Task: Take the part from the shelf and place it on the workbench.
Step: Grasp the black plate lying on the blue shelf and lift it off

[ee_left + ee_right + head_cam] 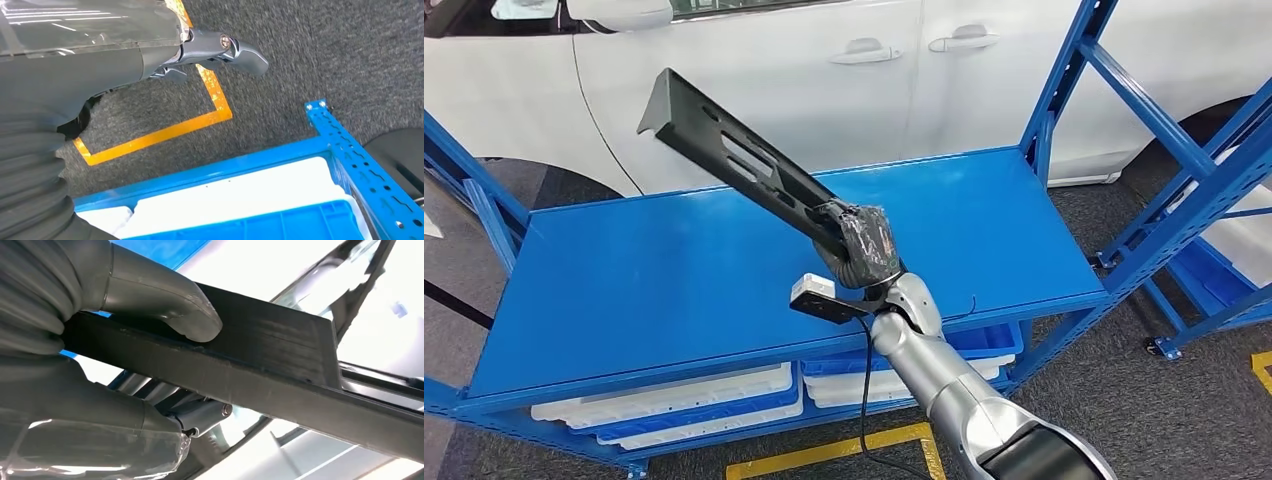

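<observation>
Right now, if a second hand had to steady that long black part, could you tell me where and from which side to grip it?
Probably the free upper end of the black part, coming from the robot's left. The right hand grips only the lower end, so the bar slants up and leftward unsupported above the blue shelf; its flat faces suit a wrap across the width.

Long black slotted part (744,170), tilted up above blue shelf (674,280), one end gripped

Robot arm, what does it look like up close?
The right arm is shiny silver tubes with a black cable alongside. The right hand wears a grey ribbed cover under clear plastic wrap. The left hand has grey metal-looking fingers.
</observation>
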